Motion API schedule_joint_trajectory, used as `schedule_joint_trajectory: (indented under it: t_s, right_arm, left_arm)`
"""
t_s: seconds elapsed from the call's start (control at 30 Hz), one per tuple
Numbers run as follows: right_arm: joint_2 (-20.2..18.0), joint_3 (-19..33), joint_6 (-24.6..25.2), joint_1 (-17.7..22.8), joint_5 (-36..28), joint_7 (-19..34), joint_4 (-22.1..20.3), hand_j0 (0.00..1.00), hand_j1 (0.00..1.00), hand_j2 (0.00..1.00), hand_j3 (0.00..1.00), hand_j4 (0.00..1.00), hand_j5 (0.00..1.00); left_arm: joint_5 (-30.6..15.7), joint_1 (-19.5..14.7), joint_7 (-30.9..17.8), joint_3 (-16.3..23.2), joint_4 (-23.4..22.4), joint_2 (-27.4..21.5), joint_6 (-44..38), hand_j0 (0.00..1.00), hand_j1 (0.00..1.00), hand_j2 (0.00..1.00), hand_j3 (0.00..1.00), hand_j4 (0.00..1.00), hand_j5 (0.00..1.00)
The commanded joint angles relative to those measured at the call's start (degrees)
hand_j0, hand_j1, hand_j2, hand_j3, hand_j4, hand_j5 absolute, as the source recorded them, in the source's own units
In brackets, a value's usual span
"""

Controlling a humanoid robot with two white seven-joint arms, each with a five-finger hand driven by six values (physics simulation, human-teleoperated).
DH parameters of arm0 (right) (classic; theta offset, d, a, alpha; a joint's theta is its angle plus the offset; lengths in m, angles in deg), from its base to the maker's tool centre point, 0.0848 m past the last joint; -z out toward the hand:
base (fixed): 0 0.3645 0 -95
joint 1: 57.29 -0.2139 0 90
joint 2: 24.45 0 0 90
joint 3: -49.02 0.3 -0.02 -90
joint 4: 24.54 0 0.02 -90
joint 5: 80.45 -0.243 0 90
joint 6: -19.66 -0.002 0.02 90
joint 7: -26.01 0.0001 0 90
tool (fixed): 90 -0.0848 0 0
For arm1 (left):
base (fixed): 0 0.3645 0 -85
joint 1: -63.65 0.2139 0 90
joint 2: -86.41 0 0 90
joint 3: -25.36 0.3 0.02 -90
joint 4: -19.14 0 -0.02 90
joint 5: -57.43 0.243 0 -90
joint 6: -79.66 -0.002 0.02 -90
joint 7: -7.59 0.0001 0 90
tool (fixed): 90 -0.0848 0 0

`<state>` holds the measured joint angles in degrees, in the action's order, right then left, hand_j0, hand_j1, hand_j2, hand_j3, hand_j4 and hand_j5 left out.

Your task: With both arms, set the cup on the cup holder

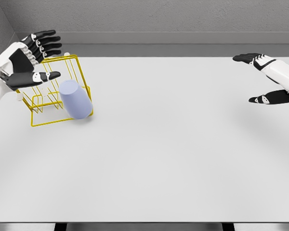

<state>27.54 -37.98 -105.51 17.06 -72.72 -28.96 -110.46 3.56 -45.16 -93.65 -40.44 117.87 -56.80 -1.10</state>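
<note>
Yellow wire cup holder [48, 91] sits tilted on the white table [173, 159]; I see the lavender cup [76, 99] lodged against its front. My left hand [31, 60] hovers over the holder's back-left part, fingers spread, empty. My right hand [269, 79] hangs well apart, open too.

Broad bare table [173, 159] centre and right; yellow rack [58, 91] with cup [76, 99] at left.

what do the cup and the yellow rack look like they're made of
Cup: smooth, matte pale lavender with soft shading and no glare, likely plastic or glazed ceramic; the render leaves it open. Yellow rack: thin bent rods in glossy yellow, looks like coated metal wire, open frame you can see through.
</note>
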Motion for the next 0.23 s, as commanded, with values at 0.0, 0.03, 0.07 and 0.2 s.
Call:
schedule_joint_trajectory:
  t_s: [0.0, 0.03, 0.07, 0.2]
  right_arm:
    - [-0.05, 0.08, 0.17, 0.09, -0.44, -0.03, 0.05, 1.00, 1.00, 1.00, 1.00, 1.00, 1.00]
    - [-0.05, -0.01, 0.17, 0.09, -0.44, -0.03, -0.03, 1.00, 1.00, 1.00, 1.00, 1.00, 1.00]
    - [-0.05, 0.08, 0.17, 0.09, -0.44, -0.03, -0.04, 1.00, 1.00, 1.00, 1.00, 1.00, 1.00]
    - [-0.05, -0.01, 0.17, 0.00, -0.44, -0.03, -0.04, 1.00, 1.00, 1.00, 1.00, 1.00, 1.00]
  left_arm:
    - [-0.18, 0.00, -0.01, -0.11, 1.19, -0.67, 0.34, 0.91, 0.91, 0.91, 0.91, 0.91, 0.91]
    - [0.08, 0.09, -0.01, -0.11, 1.81, -1.11, 0.25, 1.00, 1.00, 1.00, 1.00, 1.00, 1.00]
    - [0.17, 0.18, -0.10, -0.11, 2.78, -1.63, 1.30, 1.00, 1.00, 1.00, 1.00, 1.00, 1.00]
    - [1.22, 2.37, -0.01, -0.11, 2.87, -1.90, 10.27, 1.00, 1.00, 1.00, 1.00, 1.00, 1.00]
